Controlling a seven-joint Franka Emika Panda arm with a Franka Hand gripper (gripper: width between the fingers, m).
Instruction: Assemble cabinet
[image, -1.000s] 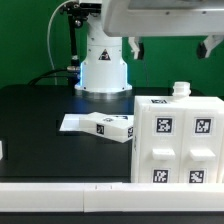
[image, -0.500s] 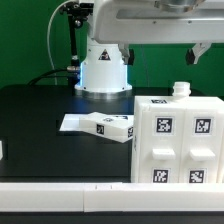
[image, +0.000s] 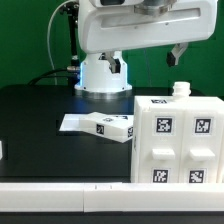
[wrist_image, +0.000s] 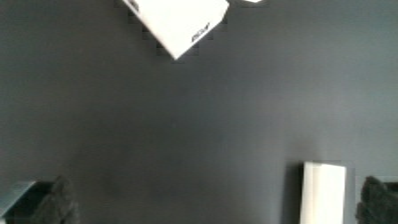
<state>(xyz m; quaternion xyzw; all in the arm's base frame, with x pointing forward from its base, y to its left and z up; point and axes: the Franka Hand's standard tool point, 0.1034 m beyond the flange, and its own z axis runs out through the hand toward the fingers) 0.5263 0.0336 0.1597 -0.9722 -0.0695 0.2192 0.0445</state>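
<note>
Hovering high over the counter (image: 40, 120), I carried nothing. In the wrist view my two dark fingertips (wrist_image: 36, 200) sat at opposite edges with only dark surface and a white strip lying on it between them, so the jaws were spread wide and empty.

Status, as I judged it: the cabinet frame (image: 175, 140) stood upright at the exterior view's right, near the front edge, its tagged face toward the camera. A small white stub (image: 180, 89) stuck up from its top. A loose tagged block (image: 112, 127) lay just beside the frame toward the exterior view's left, overlapping the marker board (image: 72, 122) in that view; I could not tell whether it rested on the board or only in front of it. That block was not yet fitted, so at least one pick and one insertion were left. How much of the frame was already filled, I could not tell from its face alone.

The wrist view also caught a white pointed corner (wrist_image: 187, 25) and a narrow white strip (wrist_image: 322, 190); I could not say which pieces they were.

Against a second ago: my hand had swung toward the exterior view's left, now masking the top of the robot base (image: 103, 72). Frame, block and board had not shifted.
</note>
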